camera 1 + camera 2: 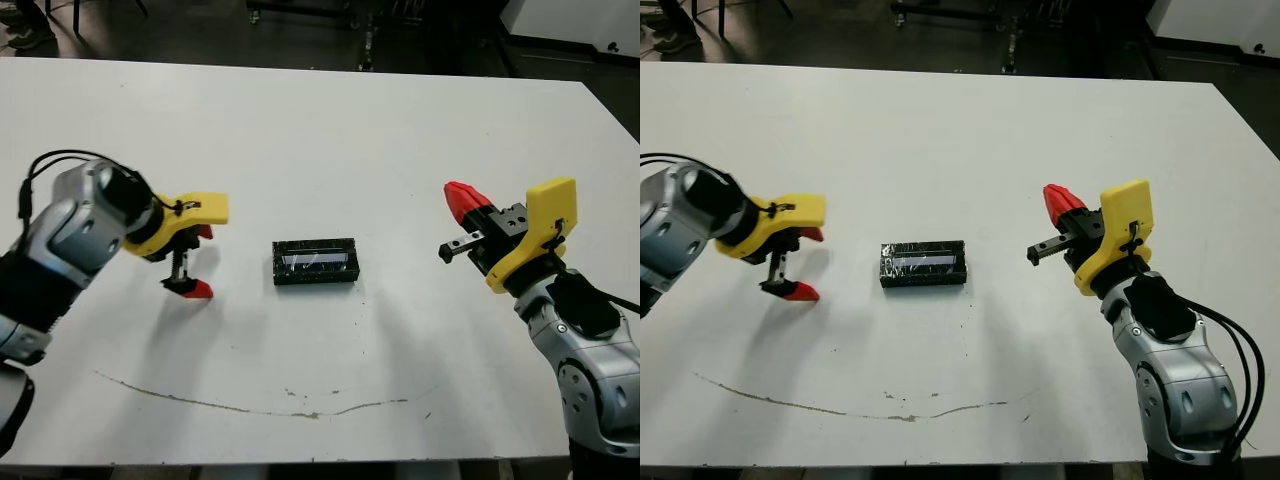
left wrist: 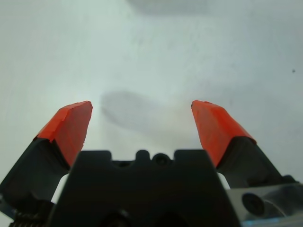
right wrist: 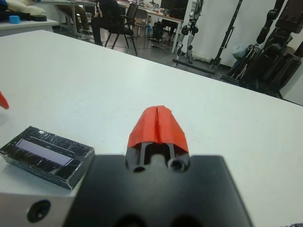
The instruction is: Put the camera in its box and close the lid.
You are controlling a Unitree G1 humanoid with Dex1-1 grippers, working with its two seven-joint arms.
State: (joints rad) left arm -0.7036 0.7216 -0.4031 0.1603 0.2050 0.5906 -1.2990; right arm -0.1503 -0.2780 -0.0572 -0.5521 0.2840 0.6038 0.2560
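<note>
Glossy black lid point(image 1: 315, 261), speckled, with a pale lengthwise stripe, lies flat at mid-counter, seated on what appears to be the box; only dark side walls show beneath it in the right wrist view, and the fit looks square and flush. Camera: not visible anywhere on the counter; presumably enclosed, though that cannot be confirmed.

Handling, by judgement: rigid, small and likely light; the slick top face offers poor purchase, so contact is best taken on the two long side walls, pinched across the narrow width. A light closed box may skate on the smooth surface if pushed from one side only. If seating needs checking, a gentle downward press at the middle of the lid should serve.

Left hand point(image 1: 190, 262): hangs low over the counter, well apart from the lid on its left, fingers spread wide, holding nothing; the wrist view shows bare surface between the red tips.

Right hand point(image 1: 462, 203): raised on the lid's right, well apart, its red fingers pressed together with nothing between them.

White counter point(image 1: 330, 130): a thin brownish curved smear runs along its near side.
</note>
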